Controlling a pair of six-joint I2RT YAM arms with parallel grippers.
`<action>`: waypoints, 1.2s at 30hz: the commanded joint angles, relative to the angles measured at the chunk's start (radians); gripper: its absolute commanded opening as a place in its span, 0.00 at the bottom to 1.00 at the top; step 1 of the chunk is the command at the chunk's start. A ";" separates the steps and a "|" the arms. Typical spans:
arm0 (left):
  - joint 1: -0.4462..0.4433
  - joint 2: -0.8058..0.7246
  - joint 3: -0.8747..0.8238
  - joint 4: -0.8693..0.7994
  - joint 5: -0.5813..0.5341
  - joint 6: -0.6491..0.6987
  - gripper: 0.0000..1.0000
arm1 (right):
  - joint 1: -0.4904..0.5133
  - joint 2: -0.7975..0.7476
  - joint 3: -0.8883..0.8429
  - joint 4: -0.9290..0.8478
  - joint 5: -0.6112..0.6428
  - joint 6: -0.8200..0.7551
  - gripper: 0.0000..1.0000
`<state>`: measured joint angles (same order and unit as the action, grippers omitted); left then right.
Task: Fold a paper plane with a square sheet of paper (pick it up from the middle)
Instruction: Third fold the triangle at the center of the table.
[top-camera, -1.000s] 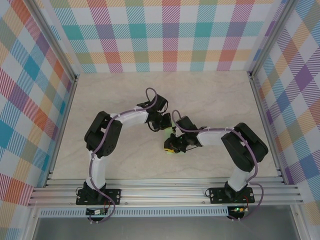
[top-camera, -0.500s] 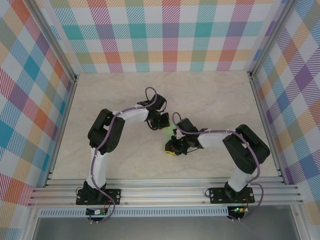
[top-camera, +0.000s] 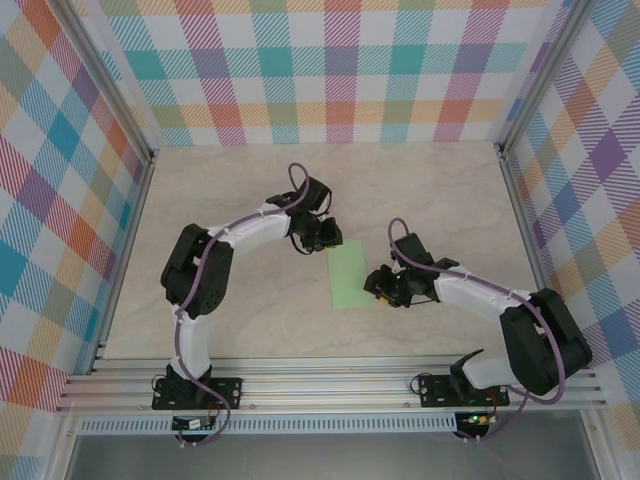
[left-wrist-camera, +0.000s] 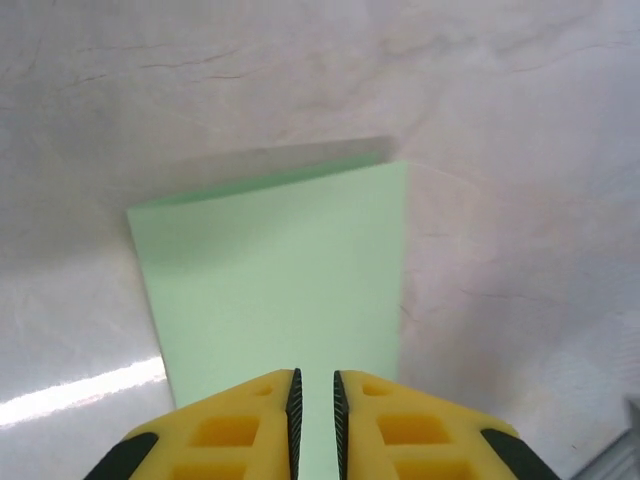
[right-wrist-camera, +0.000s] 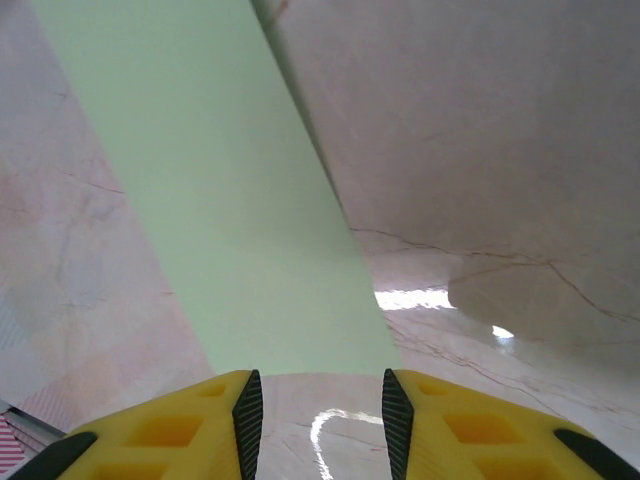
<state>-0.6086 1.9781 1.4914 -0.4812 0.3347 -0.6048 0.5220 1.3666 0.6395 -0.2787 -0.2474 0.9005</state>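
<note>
The pale-green sheet of paper (top-camera: 349, 276) lies flat on the marbled, faintly glossy bench (top-camera: 230, 310) as a tall, narrow rectangle, thin and matte. The left gripper (top-camera: 325, 240) is at the sheet's far-left corner, its yellow jaws narrowed to a slit over the paper. The right gripper (top-camera: 378, 286) is beside the sheet's right edge, with its jaws moderately apart and holding nothing.

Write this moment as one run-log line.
paper: narrow rectangle, flat on table | left jaws: nearly closed, at its far end | right jaws: open, beside its right edge
</note>
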 joint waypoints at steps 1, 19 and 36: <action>-0.021 -0.056 -0.066 -0.015 -0.020 -0.003 0.18 | -0.005 0.019 -0.004 -0.002 -0.036 -0.018 0.41; -0.043 0.084 -0.107 0.023 -0.046 0.004 0.11 | -0.005 0.149 0.056 0.007 -0.092 -0.053 0.44; -0.043 0.085 -0.147 0.021 -0.064 0.019 0.08 | 0.034 0.205 0.118 0.005 -0.108 -0.053 0.40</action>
<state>-0.6437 2.0571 1.3861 -0.4355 0.2977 -0.6037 0.5396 1.5509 0.7177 -0.2775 -0.3489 0.8703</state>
